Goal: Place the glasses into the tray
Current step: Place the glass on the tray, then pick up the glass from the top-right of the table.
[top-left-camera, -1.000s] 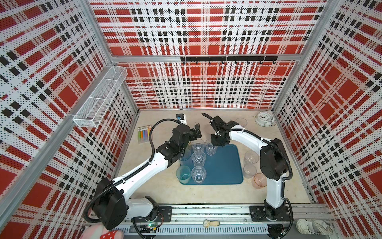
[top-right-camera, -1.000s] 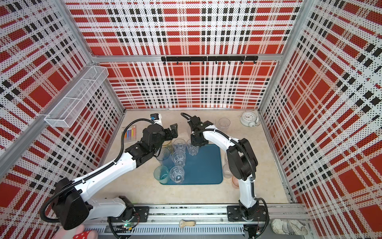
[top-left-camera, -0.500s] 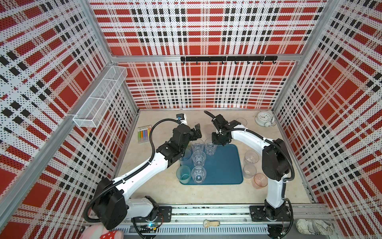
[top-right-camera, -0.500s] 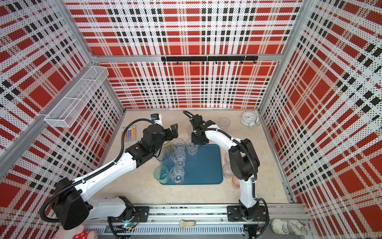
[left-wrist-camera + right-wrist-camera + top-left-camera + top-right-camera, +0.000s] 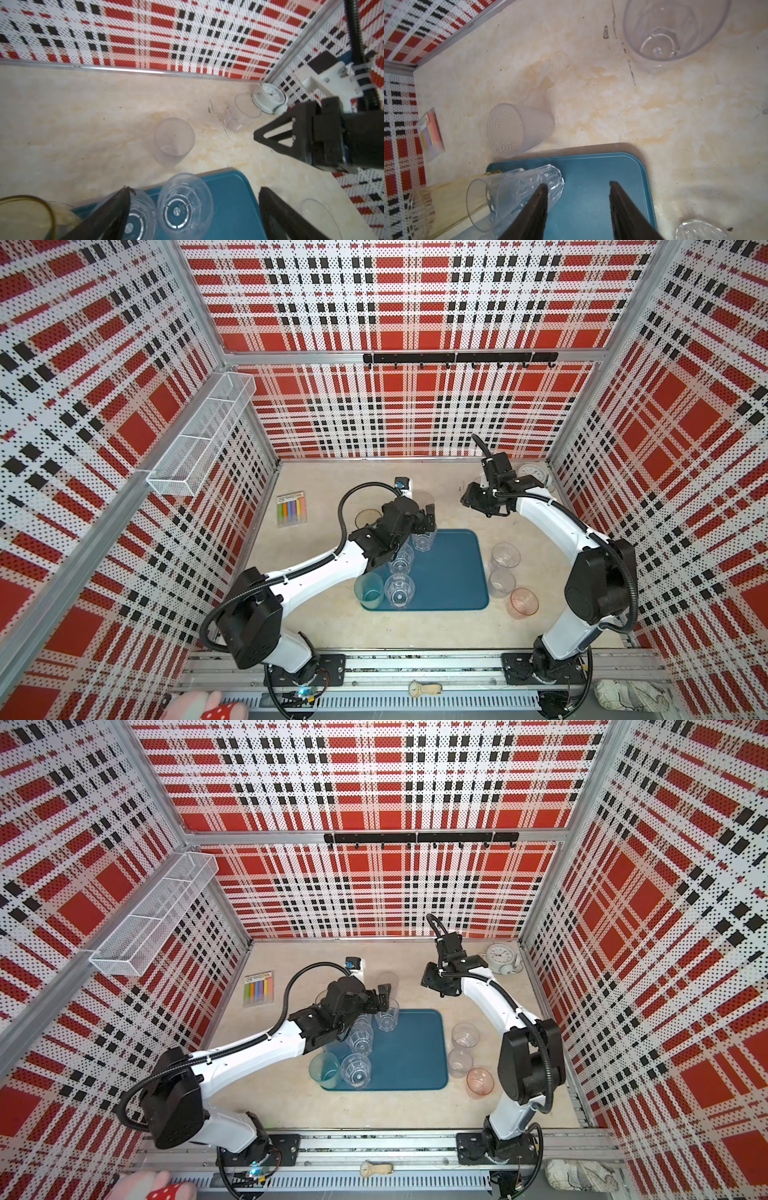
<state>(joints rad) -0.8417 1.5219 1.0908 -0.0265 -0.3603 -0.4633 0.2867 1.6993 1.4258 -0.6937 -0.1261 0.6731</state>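
My left hand point(image 5: 195, 188), spread, hovers over tray point(image 5: 234, 199) glasses point(image 5: 185, 205); right hand point(image 5: 577, 184) spread, empty; frosted glass point(image 5: 173, 141), clock point(image 5: 270, 99) beyond.

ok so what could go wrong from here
1. The open left gripper hangs over the clear faceted glasses packed along one side of the tray; a sideways move could topple one.
2. The right gripper, open and empty, is near the clear glass beside the alarm clock; reaching in could nudge the clock.
3. The mint-green glass seems to straddle the tray's corner rim and might tip.
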